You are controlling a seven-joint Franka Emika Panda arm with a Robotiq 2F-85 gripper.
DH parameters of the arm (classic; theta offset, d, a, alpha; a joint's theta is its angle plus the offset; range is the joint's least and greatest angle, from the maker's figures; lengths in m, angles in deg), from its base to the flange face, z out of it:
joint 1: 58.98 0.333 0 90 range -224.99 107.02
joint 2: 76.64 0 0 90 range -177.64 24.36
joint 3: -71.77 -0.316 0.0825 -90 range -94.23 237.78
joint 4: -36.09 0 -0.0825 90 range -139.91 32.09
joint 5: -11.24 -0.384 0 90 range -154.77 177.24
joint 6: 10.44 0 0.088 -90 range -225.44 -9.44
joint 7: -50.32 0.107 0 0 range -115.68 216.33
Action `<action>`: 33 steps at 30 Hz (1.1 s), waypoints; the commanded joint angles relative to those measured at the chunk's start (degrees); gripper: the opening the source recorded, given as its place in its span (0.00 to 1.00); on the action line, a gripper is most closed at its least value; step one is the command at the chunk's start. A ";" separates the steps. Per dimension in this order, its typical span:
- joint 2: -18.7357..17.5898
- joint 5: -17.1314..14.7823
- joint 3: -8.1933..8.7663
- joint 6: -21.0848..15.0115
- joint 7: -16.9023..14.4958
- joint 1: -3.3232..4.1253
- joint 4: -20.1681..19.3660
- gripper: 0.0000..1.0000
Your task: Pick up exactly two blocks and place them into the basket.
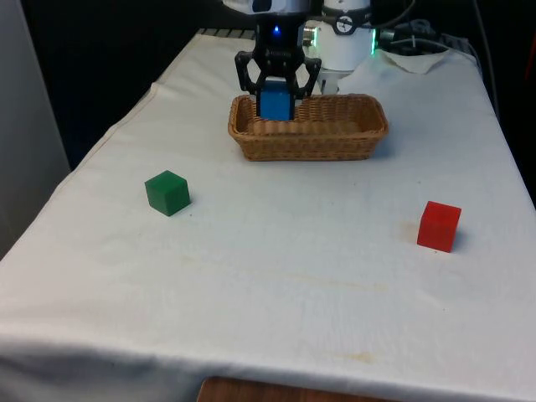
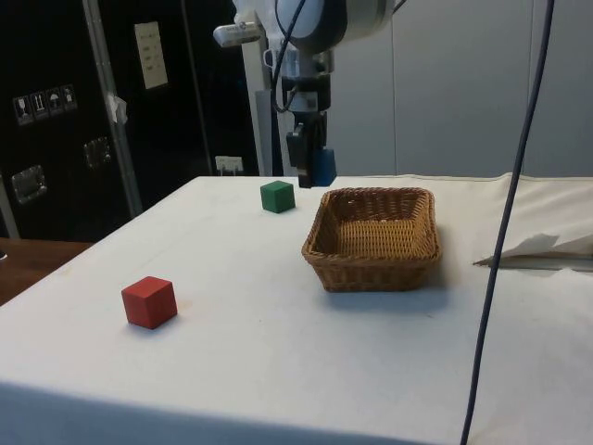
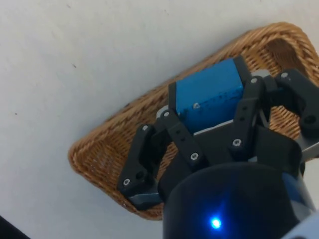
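No legible text anywhere. Side view, upper left: pale notice [image 2: 150,55] and small symbol stickers [image 2: 44,102] on the dark cabinet [image 2: 65,148], wording unreadable.

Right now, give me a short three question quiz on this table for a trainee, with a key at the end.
1. True or false: the hand holds a blue block.
2. Which block lies nearer the basket in the side view: A) green block, B) red block, C) yellow block?
3. Fill in: the basket holds ___ blocks so far.

Key:
1. True; the block sits between the fingers, above the basket's rim at the front view's left end.
2. A.
3. Zero; its inside shows bare wicker, and the blue block is not yet released.
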 commanded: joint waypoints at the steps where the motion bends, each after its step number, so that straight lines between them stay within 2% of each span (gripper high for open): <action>1: 0.92 1.95 1.49 -2.06 0.80 1.15 -2.64 0.01; 7: 0.86 2.81 1.49 -2.12 0.74 1.09 -3.32 0.01; 8: 0.00 1.09 0.06 0.00 0.06 0.00 -0.80 0.01; 9: 0.86 2.92 1.49 -2.12 0.74 1.09 -3.44 0.01; 16: 0.86 2.98 1.15 -3.67 0.40 0.86 -4.98 0.01; 17: 0.00 1.89 0.11 -1.89 -0.06 0.00 -3.15 0.01; 18: 0.92 2.81 1.03 -4.53 0.23 0.80 -5.56 0.01; 25: 1.15 2.41 0.63 -7.96 -0.11 0.57 -7.96 0.01; 26: 0.29 1.89 -0.06 -6.42 -0.17 0.00 -6.47 0.01; 27: 1.20 2.35 0.57 -9.11 -0.23 0.52 -8.82 0.01; 33: 1.78 2.18 0.34 -13.12 -0.52 0.40 -11.75 0.01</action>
